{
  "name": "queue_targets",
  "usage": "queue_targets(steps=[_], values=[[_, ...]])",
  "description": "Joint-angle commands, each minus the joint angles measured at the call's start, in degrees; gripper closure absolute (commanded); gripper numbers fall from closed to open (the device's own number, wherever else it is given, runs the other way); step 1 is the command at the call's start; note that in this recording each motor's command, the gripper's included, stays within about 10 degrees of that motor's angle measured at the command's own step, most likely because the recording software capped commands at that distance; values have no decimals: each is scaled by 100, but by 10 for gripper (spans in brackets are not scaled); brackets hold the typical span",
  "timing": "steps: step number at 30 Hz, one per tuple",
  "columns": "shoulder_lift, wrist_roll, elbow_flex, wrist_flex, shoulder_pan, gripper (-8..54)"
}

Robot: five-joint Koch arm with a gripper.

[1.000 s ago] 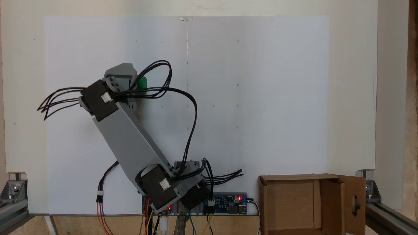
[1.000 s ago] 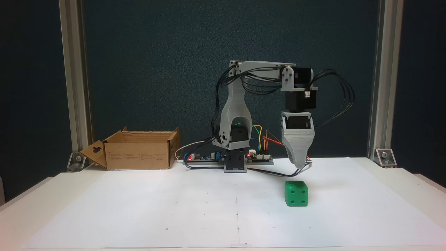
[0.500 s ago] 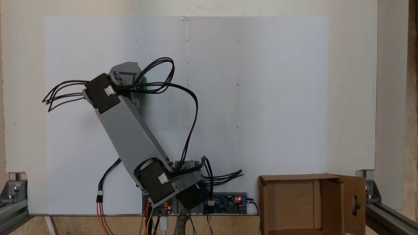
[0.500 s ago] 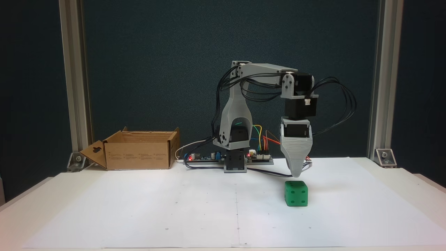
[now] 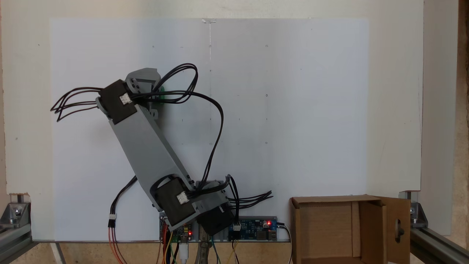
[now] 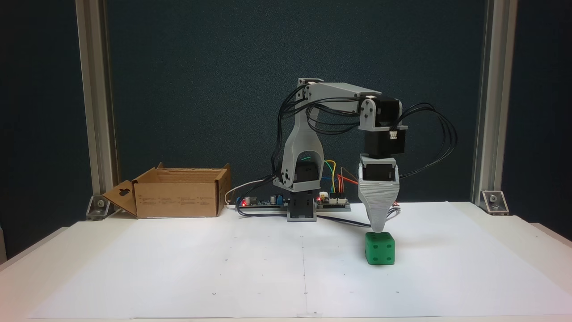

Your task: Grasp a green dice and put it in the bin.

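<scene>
The green dice [image 6: 380, 248] rests on the white paper right of centre; from above only a green sliver [image 5: 161, 89] of it peeks out beside the wrist. My gripper [image 6: 378, 230] points straight down, its grey tip just above or touching the dice's top rear edge. Its jaws line up one behind the other, so their spacing is hidden. The bin [image 6: 178, 198], a brown cardboard box with a keyhole flap, stands at the back left of the table, and at the lower right [image 5: 372, 227] in a fixed view from above.
Circuit boards [image 6: 263, 202] with red lights and coloured wires sit beside the arm's base [image 6: 301, 210]. Aluminium posts [image 6: 96, 103] rise at both back corners. Black cable loops [image 6: 440, 134] hang off the wrist. White paper [image 6: 223, 268] covers the table.
The gripper has come down over the dice, from well above it to its top. From above, the wrist now covers more of the dice. Dice and bin stayed put.
</scene>
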State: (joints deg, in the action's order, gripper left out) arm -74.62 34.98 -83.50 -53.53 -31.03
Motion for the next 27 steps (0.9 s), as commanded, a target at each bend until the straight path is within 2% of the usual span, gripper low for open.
queue_targets(steps=[1,27], values=[[-9,378,105,105,44,21],[299,439,-70,141,-9,23]])
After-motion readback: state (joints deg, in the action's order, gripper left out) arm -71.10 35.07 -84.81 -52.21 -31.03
